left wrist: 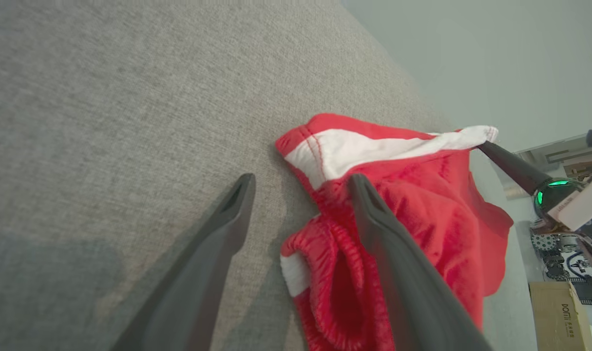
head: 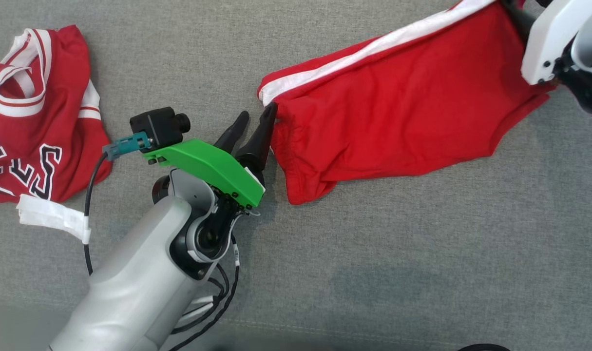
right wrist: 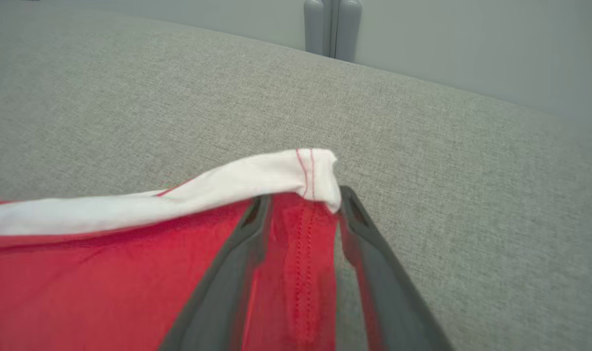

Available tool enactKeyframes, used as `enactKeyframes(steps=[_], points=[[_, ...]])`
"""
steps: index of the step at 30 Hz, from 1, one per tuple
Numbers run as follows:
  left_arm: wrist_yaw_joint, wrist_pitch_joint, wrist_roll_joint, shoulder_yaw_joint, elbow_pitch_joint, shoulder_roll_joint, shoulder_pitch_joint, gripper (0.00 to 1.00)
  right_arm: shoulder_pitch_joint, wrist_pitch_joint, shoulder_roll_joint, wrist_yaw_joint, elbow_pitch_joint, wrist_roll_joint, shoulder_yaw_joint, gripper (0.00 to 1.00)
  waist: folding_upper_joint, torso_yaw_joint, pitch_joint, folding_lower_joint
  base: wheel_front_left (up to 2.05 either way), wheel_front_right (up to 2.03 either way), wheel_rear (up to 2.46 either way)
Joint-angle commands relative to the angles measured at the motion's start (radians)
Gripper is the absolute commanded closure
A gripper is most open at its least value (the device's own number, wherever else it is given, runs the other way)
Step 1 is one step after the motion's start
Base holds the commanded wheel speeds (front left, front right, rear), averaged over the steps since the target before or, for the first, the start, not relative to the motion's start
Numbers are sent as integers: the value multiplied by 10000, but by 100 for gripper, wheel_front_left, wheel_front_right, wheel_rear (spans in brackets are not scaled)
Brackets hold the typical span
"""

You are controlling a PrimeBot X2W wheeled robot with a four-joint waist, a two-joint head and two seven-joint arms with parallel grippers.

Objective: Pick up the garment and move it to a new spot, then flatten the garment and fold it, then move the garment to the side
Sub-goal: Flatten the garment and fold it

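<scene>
A grey woven surface (head: pixel 373 253) carries the red garment (head: pixel 398 107), laid out between both arms. The left gripper (head: pixel 257 111) has its fingers apart, one tip touching the waistband end. The right gripper (right wrist: pixel 303 195) has its fingers parted, with the opposite hem corner between them. A red jersey (head: pixel 32 112) lies well apart

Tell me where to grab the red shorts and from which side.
Take the red shorts by the gathered waistband, coming in low from the robot's left: that end stands up as a thick rim, while the rest lies flat.
</scene>
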State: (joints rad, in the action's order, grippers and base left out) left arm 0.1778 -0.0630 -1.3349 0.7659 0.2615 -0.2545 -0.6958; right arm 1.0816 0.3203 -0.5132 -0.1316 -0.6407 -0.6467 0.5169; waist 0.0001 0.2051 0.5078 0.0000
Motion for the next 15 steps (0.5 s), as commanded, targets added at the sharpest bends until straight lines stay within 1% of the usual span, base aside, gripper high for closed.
enactKeyframes(steps=[1,5,9,12,13,15], points=[[54,-58,73,-9,-29,-62,16,0,60,-117,4,17,-17,-24,61,0,-1,-45,-63,0,0,0,0],[162,-279,190,4,-265,-244,382,0,39,-820,30,17,-115,-94,184,0,-1,-177,-310,0,0,0,0],[333,-617,436,63,-654,-578,929,0,-386,-1368,59,16,-174,-455,235,0,-1,-318,-764,0,0,0,0],[389,-1147,1015,246,-1094,-948,1289,0,-756,-1804,-246,17,-49,-515,374,0,-1,-392,-1193,0,0,0,0],[537,-1352,1239,243,-1176,-1094,1474,0,-888,-1992,-351,17,-18,-458,393,0,-1,-414,-1332,0,0,0,0],[642,-1709,1918,304,-1474,-1382,1663,0,-1229,-2295,-471,16,-25,-388,383,0,-1,-464,-1576,0,0,0,0]])
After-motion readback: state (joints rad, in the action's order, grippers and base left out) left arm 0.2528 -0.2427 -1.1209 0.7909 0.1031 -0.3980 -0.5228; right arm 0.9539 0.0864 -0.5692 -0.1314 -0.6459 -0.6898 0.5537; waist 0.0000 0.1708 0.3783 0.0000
